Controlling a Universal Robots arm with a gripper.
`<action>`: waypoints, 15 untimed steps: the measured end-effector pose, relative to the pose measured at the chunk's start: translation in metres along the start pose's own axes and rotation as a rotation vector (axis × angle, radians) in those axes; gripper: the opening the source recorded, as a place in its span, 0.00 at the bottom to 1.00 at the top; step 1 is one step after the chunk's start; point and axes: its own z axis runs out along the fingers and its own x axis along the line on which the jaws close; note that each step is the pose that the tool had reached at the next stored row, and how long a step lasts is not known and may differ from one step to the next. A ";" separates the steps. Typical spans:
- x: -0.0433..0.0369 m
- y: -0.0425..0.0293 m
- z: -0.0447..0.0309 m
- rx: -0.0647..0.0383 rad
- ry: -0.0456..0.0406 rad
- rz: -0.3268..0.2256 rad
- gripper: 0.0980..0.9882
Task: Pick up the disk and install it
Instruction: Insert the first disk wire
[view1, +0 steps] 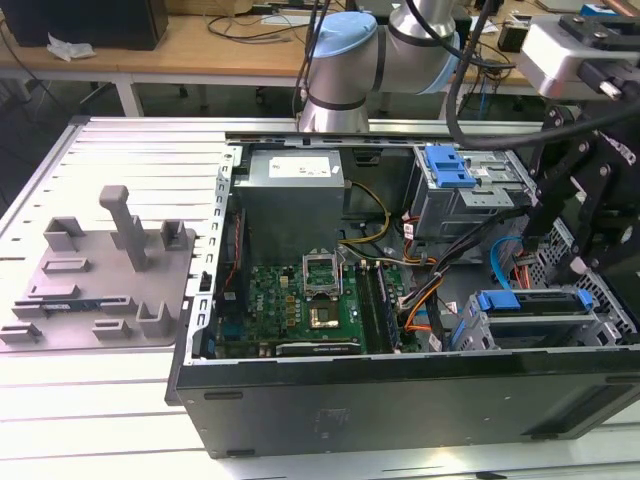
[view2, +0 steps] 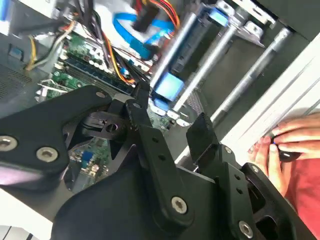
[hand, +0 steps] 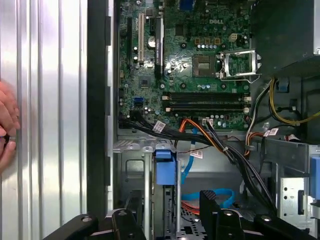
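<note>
At the exterior view's left, a grey fixture plate (view1: 95, 290) with upright holders is laid on the ribbed metal table (view1: 120, 150). Just beside it, toward the right, the open computer case (view1: 400, 400) is placed. Inside the case, a big grey metal box (view1: 290, 180) is mounted at the far side, and the green motherboard (view1: 300, 300) is located in front of it. Further right, a grey metal cage (view1: 470, 195) with a blue plastic latch (view1: 447, 165) is fitted at the far side.

At the near right corner of the case, the disk (view1: 530, 300) is seated in a lower drive cage (view1: 605, 320). Only the edge with its blue rails is presented; the label cannot be seen.

The gripper (hand: 170, 207) is held above this lower cage, apart from the disk. In the first wrist view, the two black fingers (hand: 210, 205) are spread wide and nothing is gripped between them. A person's hand (hand: 6, 127) is rested on the ribbed table outside the black case wall.
</note>
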 end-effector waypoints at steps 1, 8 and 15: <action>-0.0192 -0.0054 0.0000 0.000 0.0008 0.000 0.54; -0.0218 -0.0456 0.0008 -0.002 0.0195 0.013 0.54; -0.0219 -0.0458 0.0056 -0.002 0.0406 0.107 0.54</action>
